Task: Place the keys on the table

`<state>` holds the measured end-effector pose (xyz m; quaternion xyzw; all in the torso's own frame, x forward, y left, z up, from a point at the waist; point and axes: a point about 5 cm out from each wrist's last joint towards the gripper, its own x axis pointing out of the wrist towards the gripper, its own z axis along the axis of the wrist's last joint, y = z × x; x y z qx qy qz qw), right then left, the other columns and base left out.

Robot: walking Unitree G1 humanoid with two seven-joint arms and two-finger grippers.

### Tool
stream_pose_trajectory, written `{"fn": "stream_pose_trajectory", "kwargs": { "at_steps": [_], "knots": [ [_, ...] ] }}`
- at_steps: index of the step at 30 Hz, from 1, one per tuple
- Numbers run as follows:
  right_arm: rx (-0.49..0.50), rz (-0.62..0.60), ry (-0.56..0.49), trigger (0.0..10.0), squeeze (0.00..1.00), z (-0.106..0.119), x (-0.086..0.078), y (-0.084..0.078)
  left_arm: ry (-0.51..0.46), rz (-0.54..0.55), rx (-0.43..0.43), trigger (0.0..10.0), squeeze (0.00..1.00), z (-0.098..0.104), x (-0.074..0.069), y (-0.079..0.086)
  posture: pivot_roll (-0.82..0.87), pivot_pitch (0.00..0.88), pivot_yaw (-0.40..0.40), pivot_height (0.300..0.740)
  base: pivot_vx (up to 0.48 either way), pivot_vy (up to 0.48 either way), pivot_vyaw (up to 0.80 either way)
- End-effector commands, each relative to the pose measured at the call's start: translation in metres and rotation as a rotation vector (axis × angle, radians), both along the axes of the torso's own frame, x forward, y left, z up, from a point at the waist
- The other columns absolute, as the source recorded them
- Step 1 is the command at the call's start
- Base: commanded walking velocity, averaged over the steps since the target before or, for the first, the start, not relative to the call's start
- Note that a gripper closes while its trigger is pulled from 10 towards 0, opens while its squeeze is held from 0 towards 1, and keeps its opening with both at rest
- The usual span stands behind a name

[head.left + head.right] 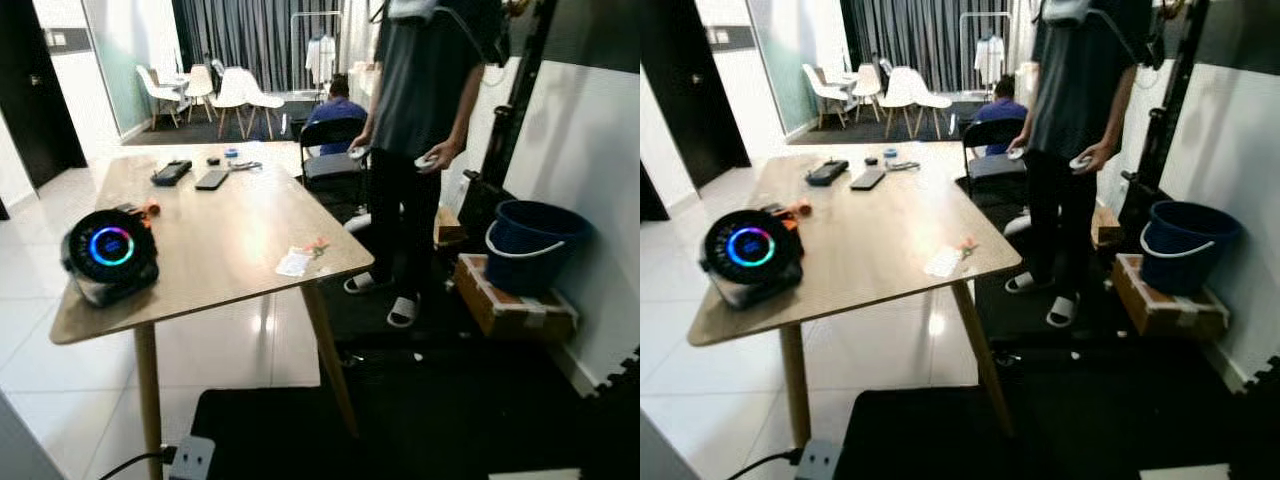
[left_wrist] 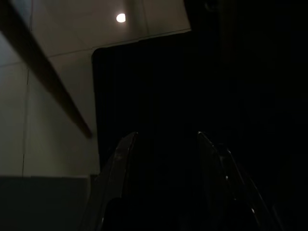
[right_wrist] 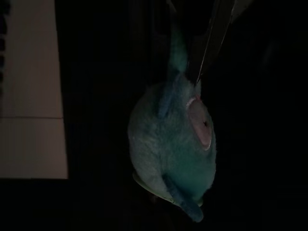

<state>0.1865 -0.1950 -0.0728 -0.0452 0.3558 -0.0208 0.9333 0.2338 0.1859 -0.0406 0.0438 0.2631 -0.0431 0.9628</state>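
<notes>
In the dark right wrist view a teal plush keychain (image 3: 173, 149) dangles over the black mat, with a thin metal piece (image 3: 209, 43) of the keys above it. It hangs from my right gripper, which is low at my side; its fingers are lost in the dark. The wooden table (image 1: 230, 230) stands ahead and to my left, its near corner close. My left gripper (image 2: 166, 135) hangs idle over the mat, open with nothing between its fingers.
On the table are a round black speaker (image 1: 110, 250) with a glowing ring, a paper slip (image 1: 296, 262), a phone (image 1: 212, 179) and small items. A person (image 1: 425, 90) stands at the right. A blue bucket (image 1: 535, 245) sits on a box (image 1: 510, 300).
</notes>
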Motion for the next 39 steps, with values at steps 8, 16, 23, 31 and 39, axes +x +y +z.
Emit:
{"fn": "stream_pose_trajectory", "kwargs": {
  "at_steps": [8,16,23,31,39],
  "knots": [
    [0.01,0.009,0.022,10.0,0.0,-0.0034,-0.0048,0.004,0.005,-0.032,-0.011,10.0,0.0,-0.0018,-0.003,-0.0024,0.05,0.045,0.028,0.74,0.149,0.0,0.0],
    [0.003,0.033,0.02,10.0,0.0,-0.0029,-0.0039,0.005,0.007,-0.026,-0.007,10.0,0.0,-0.0014,-0.002,-0.0021,0.04,0.046,0.027,0.74,0.48,0.0,0.0],
    [-0.002,0.064,0.023,10.0,0.0,-0.0032,-0.0039,0.0076,0.009,-0.026,-0.009,10.0,0.0,-0.0017,-0.0024,-0.0022,0.04,0.041,0.024,0.74,0.48,0.0,0.43],
    [0.008,0.038,0.032,10.0,0.0,-0.0035,-0.0039,0.0058,0.002,0.017,-0.027,10.0,0.0,-0.0013,-0.0019,0.0003,0.04,0.035,0.024,0.74,0.35,0.0,0.1],
    [0.008,0.043,0.038,10.0,0.0,-0.0041,-0.005,0.005,0.011,0.015,-0.017,10.0,0.0,-0.0022,-0.0031,0.0015,0.04,0.042,0.022,0.74,0.0,0.0,0.0]
  ]
}}
